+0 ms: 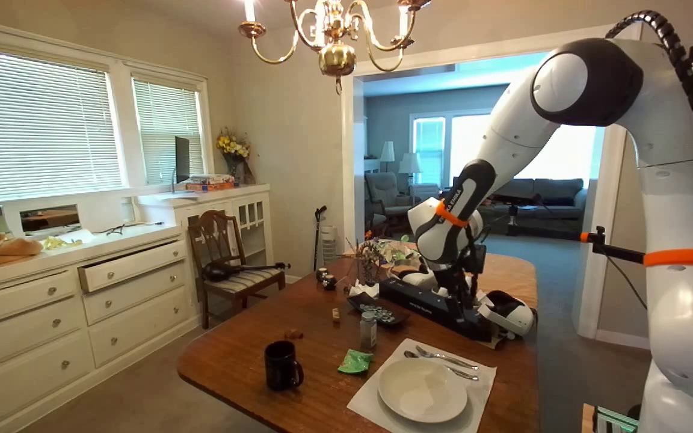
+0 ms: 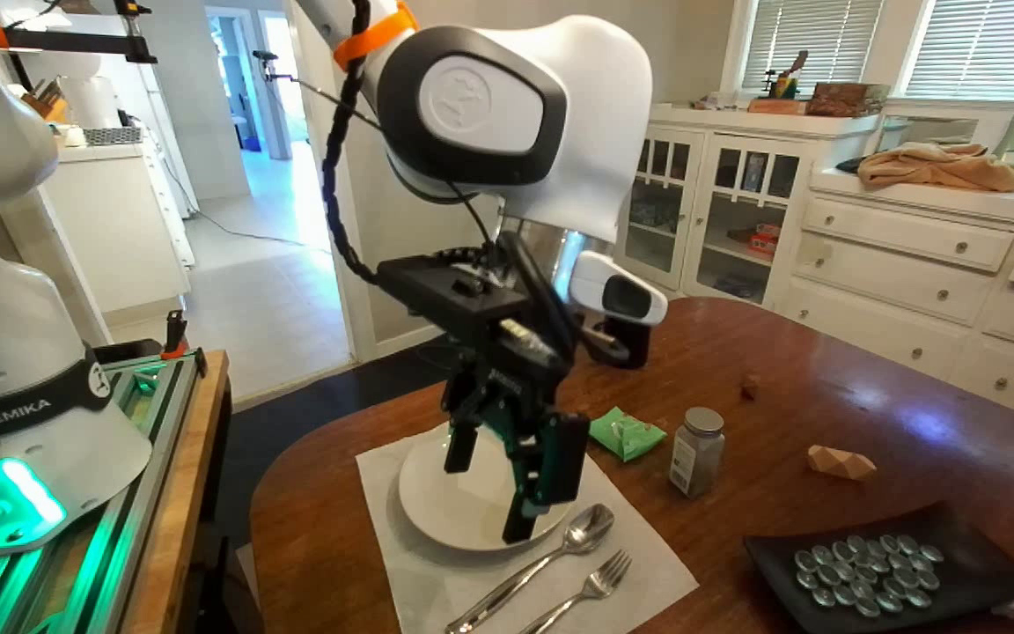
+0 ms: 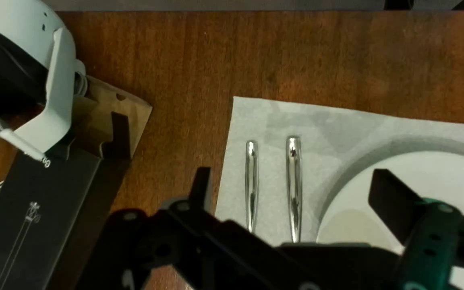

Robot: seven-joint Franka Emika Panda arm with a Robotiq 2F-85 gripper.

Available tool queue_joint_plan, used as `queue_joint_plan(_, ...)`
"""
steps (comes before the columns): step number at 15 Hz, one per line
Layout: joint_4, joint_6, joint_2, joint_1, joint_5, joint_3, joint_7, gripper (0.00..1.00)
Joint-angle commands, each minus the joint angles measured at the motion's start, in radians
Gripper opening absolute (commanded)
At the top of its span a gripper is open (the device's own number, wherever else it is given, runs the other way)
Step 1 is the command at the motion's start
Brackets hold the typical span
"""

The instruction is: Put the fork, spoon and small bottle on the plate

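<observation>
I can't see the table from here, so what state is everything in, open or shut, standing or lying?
Gripper: open, holding nothing
Plate: face up, bare
Fork: lying on the placemat
Spoon: lying on the placemat
Small bottle: upright, capped
Mug: upright
One top drawer: pulled partly open
Window blinds: down

Arm (image 1: 516, 123) bent, slanting down; fingers (image 3: 393, 203) spread wide, pointing downward.
</observation>
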Motion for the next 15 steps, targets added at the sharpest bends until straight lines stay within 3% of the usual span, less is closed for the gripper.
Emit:
queue_joint_plan(1,-0.066,0.084,0.031,-0.055,-0.069,-0.014,-0.087,1.0)
queue_joint_plan(3,-0.075,0.137,0.064,-0.078,-0.112,-0.031,-0.099,1.0)
queue_joint_plan(6,-0.094,0.224,0.106,-0.081,-0.16,-0.051,-0.009,1.0)
queue_joint_plan(11,-0.127,0.416,0.18,-0.085,-0.123,-0.06,0.129,1.0)
queue_joint_plan(14,-0.153,0.442,0.184,-0.086,-0.132,-0.067,0.092,1.0)
queue_joint_plan(15,-0.166,0.394,0.151,-0.09,-0.117,-0.067,0.07,1.0)
